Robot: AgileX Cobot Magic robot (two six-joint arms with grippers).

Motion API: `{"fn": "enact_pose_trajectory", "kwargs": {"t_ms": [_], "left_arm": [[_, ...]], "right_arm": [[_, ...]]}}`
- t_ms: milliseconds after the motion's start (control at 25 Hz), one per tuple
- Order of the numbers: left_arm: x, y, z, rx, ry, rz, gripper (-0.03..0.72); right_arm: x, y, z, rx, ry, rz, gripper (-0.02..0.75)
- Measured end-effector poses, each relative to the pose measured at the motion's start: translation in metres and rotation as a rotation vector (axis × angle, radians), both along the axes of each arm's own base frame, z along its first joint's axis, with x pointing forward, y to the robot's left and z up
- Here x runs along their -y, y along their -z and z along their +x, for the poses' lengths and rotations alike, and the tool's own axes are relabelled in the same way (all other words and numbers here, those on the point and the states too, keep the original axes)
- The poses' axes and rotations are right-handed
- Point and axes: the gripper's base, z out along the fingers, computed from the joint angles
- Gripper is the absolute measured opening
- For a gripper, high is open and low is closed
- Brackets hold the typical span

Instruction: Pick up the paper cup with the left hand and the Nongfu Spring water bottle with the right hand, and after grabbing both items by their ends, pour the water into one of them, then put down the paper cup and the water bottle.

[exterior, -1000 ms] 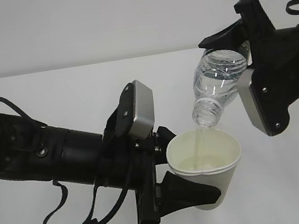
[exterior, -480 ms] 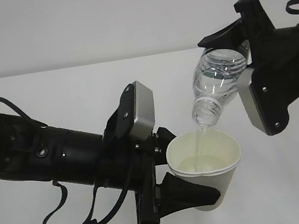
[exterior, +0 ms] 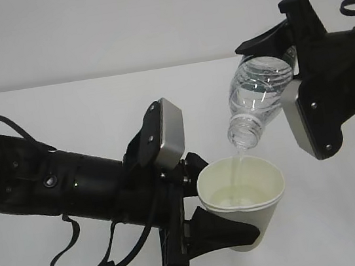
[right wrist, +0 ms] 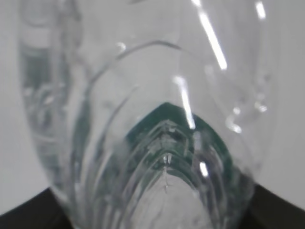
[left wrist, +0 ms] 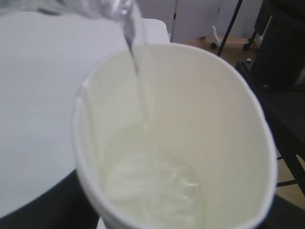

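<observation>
Probably an office or lab, plain white table [exterior: 62, 109], blank wall [exterior: 116, 22], blurred wheeled chair base [left wrist: 228, 28]

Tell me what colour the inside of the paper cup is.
Pale cream; the paper cup shows it best in the left wrist view.

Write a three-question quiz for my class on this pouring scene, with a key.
1. True or false: the bottle is tilted with its neck pointing down toward the cup.
2. Which claw holds the cup? A. left claw B. right claw C. neither
3. Fill in: a thin stream of ___ runs from the bottle's neck into the cup.

Key:
1. True. The neck hangs just above the cup's rim.
2. A. The left claw's black fingers grip the cup's lower part; the right claw grips the bottle near its base.
3. Water. The left wrist view shows it pooling in the cup's bottom.
</observation>
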Motion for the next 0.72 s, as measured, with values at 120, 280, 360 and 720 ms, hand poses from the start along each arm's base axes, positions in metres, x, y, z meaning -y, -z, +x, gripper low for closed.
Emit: {"fn": "enact_pose_trajectory", "kwargs": {"t_ms": [120, 280, 360, 720], "left_arm": [[0.0, 0.0, 0.0, 0.0, 0.0, 0.0, 0.462], [0.0, 0.0, 0.0, 0.0, 0.0, 0.0, 0.462], [0.0, 0.0, 0.0, 0.0, 0.0, 0.0, 0.462], [-0.0001, 0.0002, 0.0002, 0.001, -0.002, 0.002, 0.462]], "right_arm": [[0.0, 0.0, 0.0, 0.0, 0.0, 0.0, 0.459], [0.0, 0.0, 0.0, 0.0, 0.0, 0.0, 0.459], [-0.0001, 0.0, 0.0, 0.002, -0.001, -0.001, 0.459], [-0.0001, 0.0, 0.0, 0.004, -0.003, -0.005, 0.459]]}}
